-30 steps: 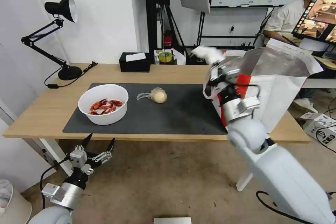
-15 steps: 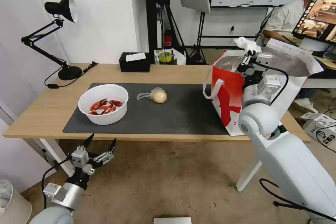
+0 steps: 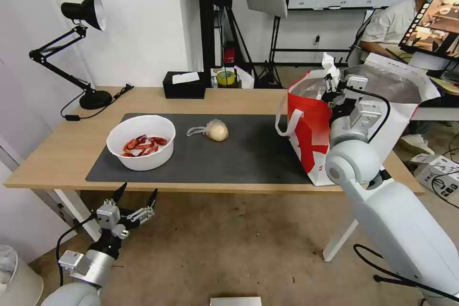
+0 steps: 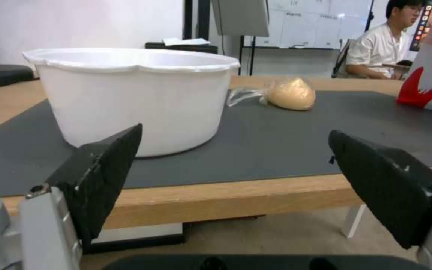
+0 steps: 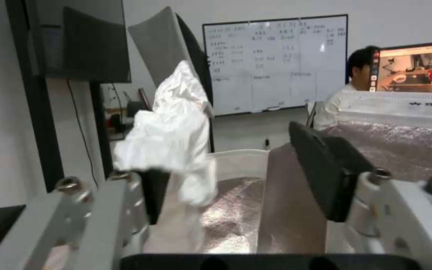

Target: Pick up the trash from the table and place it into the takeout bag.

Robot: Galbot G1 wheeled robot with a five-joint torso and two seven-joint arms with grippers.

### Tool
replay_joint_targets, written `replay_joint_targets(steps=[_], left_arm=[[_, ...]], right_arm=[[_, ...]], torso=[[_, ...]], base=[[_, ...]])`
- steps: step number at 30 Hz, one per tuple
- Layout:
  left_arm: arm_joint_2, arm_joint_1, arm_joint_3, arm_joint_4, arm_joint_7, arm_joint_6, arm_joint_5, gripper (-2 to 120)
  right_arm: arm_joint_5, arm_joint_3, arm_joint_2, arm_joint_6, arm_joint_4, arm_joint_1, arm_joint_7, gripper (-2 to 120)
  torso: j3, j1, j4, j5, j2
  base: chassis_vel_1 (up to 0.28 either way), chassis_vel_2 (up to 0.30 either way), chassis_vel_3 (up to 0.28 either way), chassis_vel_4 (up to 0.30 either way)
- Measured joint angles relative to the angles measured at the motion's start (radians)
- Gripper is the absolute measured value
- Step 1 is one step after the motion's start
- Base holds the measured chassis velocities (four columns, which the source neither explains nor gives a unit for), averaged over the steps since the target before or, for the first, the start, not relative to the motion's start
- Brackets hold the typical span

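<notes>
Clinging to one finger of our right gripper (image 3: 335, 84) is the crumpled white tissue (image 5: 168, 131) — jaws spread, not pinching it — above the foil-lined mouth of the boxy white-and-red takeout bag (image 3: 311, 129). Our left gripper (image 3: 135, 198) hangs wide open, empty, below the light-wood table (image 3: 57, 153) edge, facing the white round bowl (image 4: 136, 97).

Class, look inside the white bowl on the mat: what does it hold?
The white bowl holds red crayfish shells in the head view. Whatever lies beneath them is covered.
</notes>
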Motion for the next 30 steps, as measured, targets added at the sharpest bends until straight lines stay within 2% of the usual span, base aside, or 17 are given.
replay_joint_targets(steps=[5, 8, 11, 14, 15, 16, 19, 27, 30], left_arm=[[0.000, 0.001, 0.000, 0.000, 0.000, 0.000, 0.000, 100], [0.000, 0.004, -0.003, -0.001, 0.000, 0.000, 0.000, 100], [0.001, 0.007, -0.008, -0.005, 0.000, -0.001, 0.000, 100], [0.001, 0.010, -0.009, -0.006, 0.000, -0.001, 0.000, 100], [0.000, 0.013, -0.009, -0.008, 0.000, -0.001, 0.001, 100], [0.000, 0.013, -0.009, -0.008, 0.000, -0.001, 0.001, 100], [-0.001, 0.018, -0.010, -0.010, 0.000, -0.002, 0.003, 100], [-0.001, 0.021, -0.010, -0.010, 0.000, -0.002, 0.003, 100], [-0.002, 0.021, -0.008, -0.010, 0.000, -0.002, 0.004, 100]], right_arm=[[0.002, 0.000, 0.001, -0.001, 0.000, 0.000, 0.000, 72], [0.010, 0.000, 0.001, -0.005, 0.000, 0.000, 0.001, 92], [0.055, 0.001, 0.001, -0.015, 0.010, 0.005, 0.011, 99], [0.114, 0.003, 0.000, -0.019, 0.019, 0.012, 0.028, 100], [0.196, 0.007, -0.001, -0.019, 0.029, 0.021, 0.056, 100], [0.196, 0.007, -0.001, -0.019, 0.029, 0.021, 0.056, 100], [0.334, 0.027, -0.002, -0.004, 0.035, 0.042, 0.105, 100], [0.466, 0.057, -0.016, 0.046, 0.037, 0.072, 0.111, 100], [0.562, 0.072, -0.020, 0.070, 0.046, 0.091, 0.116, 100]], torso=[[0.000, 0.000, 0.0000, 0.0000, 0.000], [0.000, 0.000, 0.0000, 0.0000, 0.000], [0.000, 0.000, 0.0000, 0.0001, 0.000], [0.000, 0.000, 0.0000, 0.0000, 0.000], [0.000, 0.000, 0.0000, 0.0000, 0.000], [0.000, 0.000, 0.0000, 0.0000, 0.000], [0.000, 0.000, 0.0000, 0.0000, 0.000], [0.000, 0.000, -0.0001, 0.0001, 0.000], [0.000, 0.000, 0.0000, 0.0000, 0.000]], base=[[0.000, 0.000, 0.000, 0.000], [0.000, 0.000, 0.000, 0.000], [0.000, 0.000, 0.000, 0.000], [0.000, 0.000, 0.000, 0.000], [0.000, 0.000, 0.000, 0.000], [0.000, 0.000, 0.000, 0.000], [0.000, 0.000, 0.000, 0.000], [0.000, 0.000, 0.000, 0.000], [0.000, 0.000, 0.000, 0.000]])
